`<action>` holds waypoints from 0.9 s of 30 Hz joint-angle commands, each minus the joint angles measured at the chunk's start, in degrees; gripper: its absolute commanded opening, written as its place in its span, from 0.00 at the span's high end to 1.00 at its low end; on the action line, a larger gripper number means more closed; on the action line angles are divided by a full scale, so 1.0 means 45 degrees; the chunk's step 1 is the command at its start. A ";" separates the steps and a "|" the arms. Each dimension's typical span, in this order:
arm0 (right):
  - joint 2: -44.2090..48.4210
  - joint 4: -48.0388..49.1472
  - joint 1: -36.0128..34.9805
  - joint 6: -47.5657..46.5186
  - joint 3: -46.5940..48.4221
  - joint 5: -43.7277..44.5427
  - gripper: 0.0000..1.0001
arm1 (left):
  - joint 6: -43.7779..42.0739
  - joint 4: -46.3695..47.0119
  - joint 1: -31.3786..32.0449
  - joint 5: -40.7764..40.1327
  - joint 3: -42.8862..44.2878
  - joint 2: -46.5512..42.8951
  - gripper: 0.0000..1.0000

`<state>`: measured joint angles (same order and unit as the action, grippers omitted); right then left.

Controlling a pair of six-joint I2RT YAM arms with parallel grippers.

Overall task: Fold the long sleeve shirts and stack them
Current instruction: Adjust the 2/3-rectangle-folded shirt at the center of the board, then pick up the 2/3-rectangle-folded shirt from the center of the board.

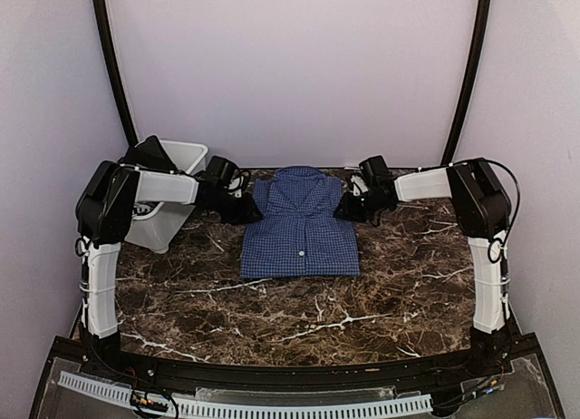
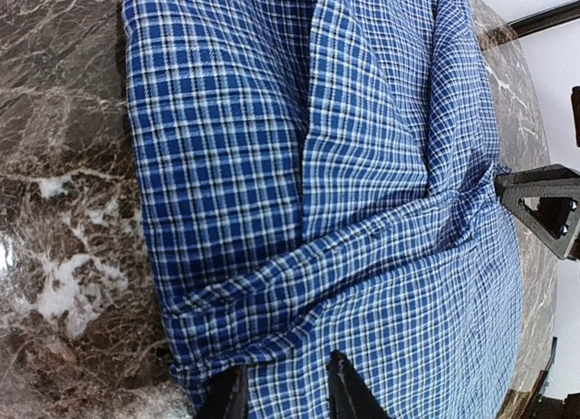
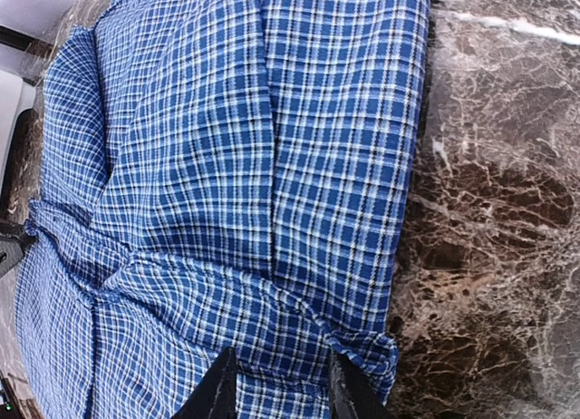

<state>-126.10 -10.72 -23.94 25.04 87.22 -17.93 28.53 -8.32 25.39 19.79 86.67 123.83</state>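
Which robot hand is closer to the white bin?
The left gripper, the one on the left in the overhead view. The white bin stands right beside its arm; the right gripper is away across the blue shirt.

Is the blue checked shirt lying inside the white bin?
No, the blue checked shirt lies folded on the marble table, apart from the white bin.

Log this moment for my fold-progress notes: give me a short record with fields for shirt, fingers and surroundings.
shirt: blue checked shirt, folded, collar toward far wall, flat on marble table
left fingers: partly open at shirt's left edge near collar
right fingers: partly open at shirt's right edge near collar
bin: white, far left, apart from shirt
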 commanded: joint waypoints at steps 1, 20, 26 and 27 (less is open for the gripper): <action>0.0713 -0.0119 -0.0039 0.0144 -0.0565 0.0436 0.67 | -0.0381 -0.0858 -0.0017 -0.0118 0.0239 -0.1150 0.68; 0.7337 0.0116 -0.2059 0.1125 -0.7542 0.1767 0.62 | 0.0994 0.0505 0.0856 0.0655 -0.7250 -0.6962 0.60; 0.7841 0.0236 -0.2799 0.1604 -0.8982 0.1853 0.63 | 0.1402 0.0705 0.1633 0.0291 -0.8820 -0.7686 0.60; 0.7859 0.0320 -0.2803 0.1663 -0.9152 0.1866 0.63 | 0.1513 0.0769 0.1724 0.0246 -0.9063 -0.7736 0.60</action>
<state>-92.55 -10.61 -35.62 30.35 48.73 -10.85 33.45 -6.44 31.79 21.82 48.84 92.49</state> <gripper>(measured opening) 0.374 0.401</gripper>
